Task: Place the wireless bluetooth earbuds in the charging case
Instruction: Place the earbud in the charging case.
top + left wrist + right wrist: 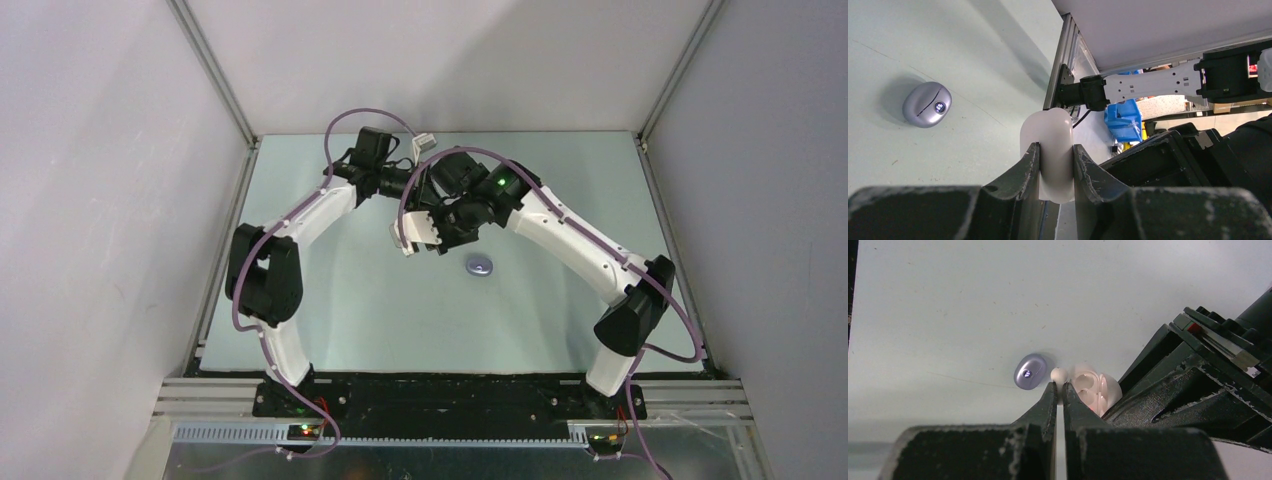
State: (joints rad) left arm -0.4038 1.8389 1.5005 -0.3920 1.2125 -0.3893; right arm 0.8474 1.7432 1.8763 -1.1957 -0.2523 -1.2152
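My left gripper is shut on the white charging case, holding it off the table by its two sides. In the right wrist view this case stands open, its pale inner sockets facing my right gripper. That gripper is shut on a small white earbud, which pokes out past the fingertips just left of the open case. In the top view both grippers meet at the white case over the middle of the table. What lies in the sockets I cannot make out.
A closed purple-grey pebble case with a small lit display lies on the pale green table, just right of and nearer than the grippers; it also shows in both wrist views. Grey walls enclose the table.
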